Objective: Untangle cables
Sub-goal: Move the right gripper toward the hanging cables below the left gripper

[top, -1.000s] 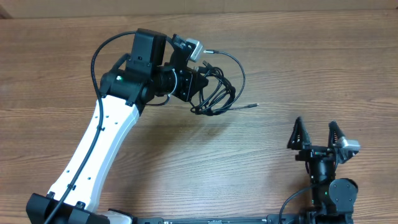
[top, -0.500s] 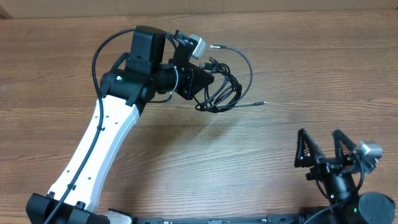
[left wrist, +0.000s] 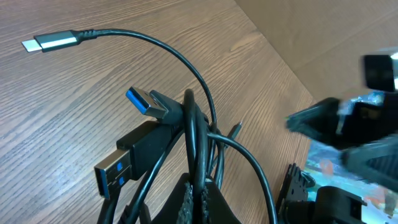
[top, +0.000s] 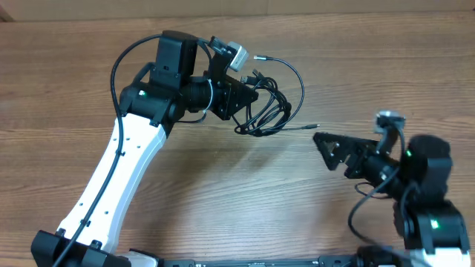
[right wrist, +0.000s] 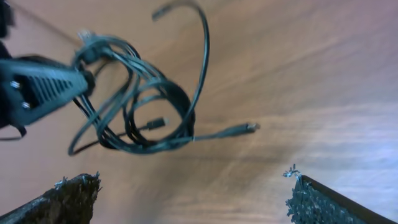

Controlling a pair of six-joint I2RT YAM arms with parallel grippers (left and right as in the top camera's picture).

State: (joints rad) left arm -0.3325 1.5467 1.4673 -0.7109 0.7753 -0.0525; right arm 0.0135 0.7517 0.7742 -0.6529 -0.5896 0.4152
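Observation:
The cables [top: 266,107] are a tangled bundle of thin black cords, held well above the wooden table. My left gripper [top: 249,95] is shut on them. In the left wrist view the fingers [left wrist: 200,200] pinch several strands, with two blue USB plugs [left wrist: 144,102] and a silver plug [left wrist: 48,42] sticking out. One loose strand ends in a small plug [top: 315,127] to the right. My right gripper [top: 326,145] is open and empty, pointing left, just right of that plug. The right wrist view shows the bundle [right wrist: 140,109] ahead of its open fingers [right wrist: 193,193].
The wooden table [top: 223,193] stretches around both arms. The left arm's white link [top: 122,170] crosses the left half of the table. The table's far edge [top: 356,13] meets a brown wall.
My right arm has swung up from the front edge and turned left, its open gripper now close to the bundle. My left gripper has shifted the bundle slightly right.

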